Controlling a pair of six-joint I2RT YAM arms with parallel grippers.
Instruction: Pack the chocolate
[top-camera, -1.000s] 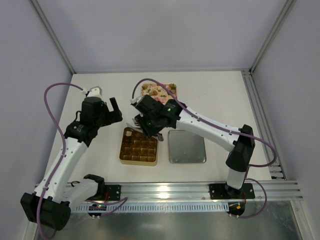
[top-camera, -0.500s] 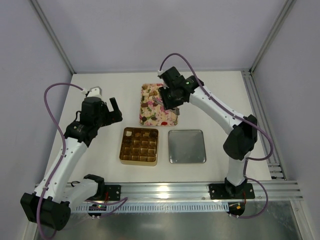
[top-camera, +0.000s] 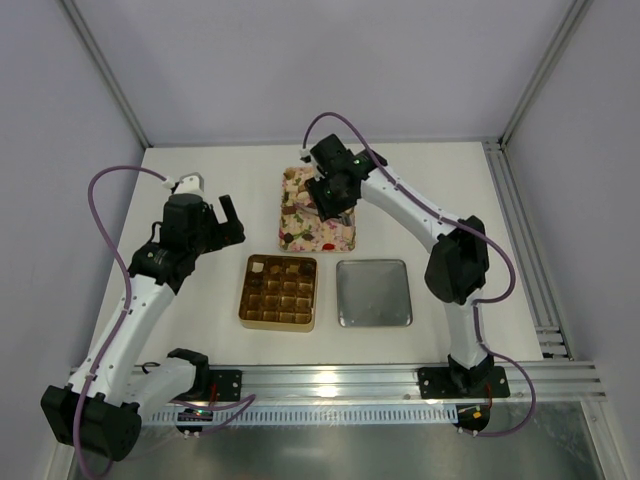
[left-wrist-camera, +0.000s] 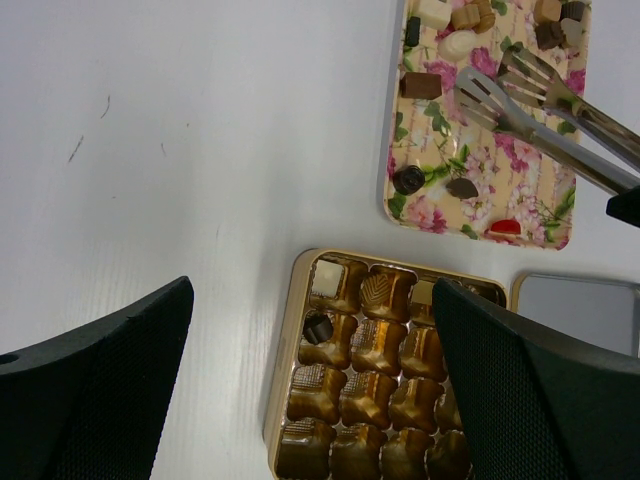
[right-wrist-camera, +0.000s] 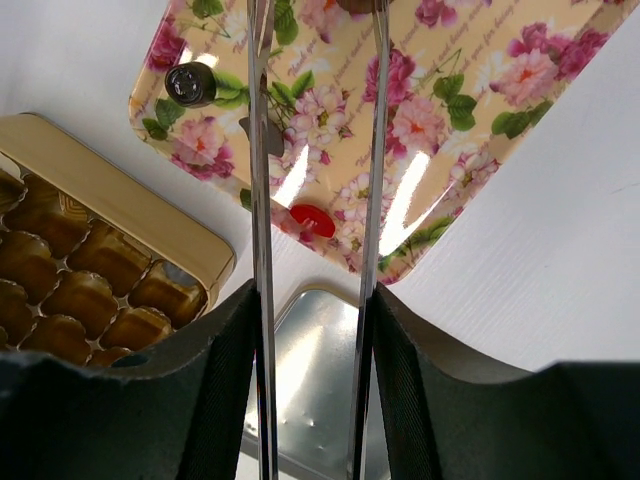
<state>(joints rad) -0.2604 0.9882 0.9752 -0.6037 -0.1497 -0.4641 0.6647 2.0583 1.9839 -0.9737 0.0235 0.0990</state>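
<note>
One pair of tongs (left-wrist-camera: 480, 100), clenched in the right gripper (right-wrist-camera: 312, 330), spreads above the floral tray's (left-wrist-camera: 500, 170) chocolates (left-wrist-camera: 421, 85), likely picking; left gripper (left-wrist-camera: 310, 385) gapes idle.

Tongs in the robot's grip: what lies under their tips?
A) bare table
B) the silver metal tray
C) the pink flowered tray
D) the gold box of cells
C: in the left wrist view the tongs end over the pink flowered tray, near the loose chocolates on it.
</note>
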